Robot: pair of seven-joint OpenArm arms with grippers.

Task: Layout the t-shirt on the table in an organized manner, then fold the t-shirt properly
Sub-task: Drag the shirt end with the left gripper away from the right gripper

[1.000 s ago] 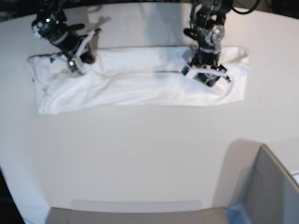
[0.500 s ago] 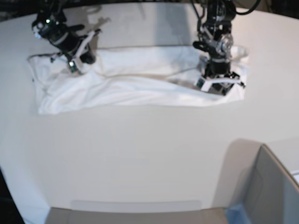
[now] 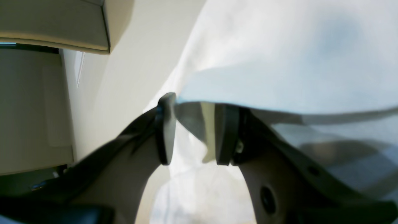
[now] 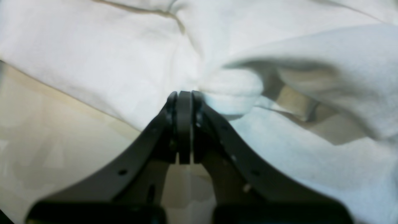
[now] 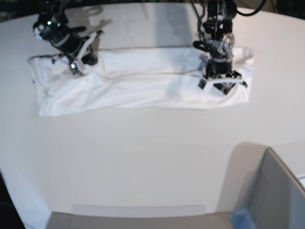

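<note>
White cloth, the t-shirt (image 5: 143, 90), lies in a long, wrinkled strip across the far part of the table (image 5: 143, 157); the left gripper (image 3: 194, 130) stands with jaws apart at a raised fold near one end; the right gripper (image 4: 185, 96) has its jaws closed at the cloth near the other end; a grey box (image 5: 279, 191) sits at the near corner on the left arm's side

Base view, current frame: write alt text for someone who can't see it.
A white cloth t-shirt lies in a long, wide strip across a smooth white table, with a black robot gripper over its right part and another over its left. A grey box corner shows at lower right.
</note>
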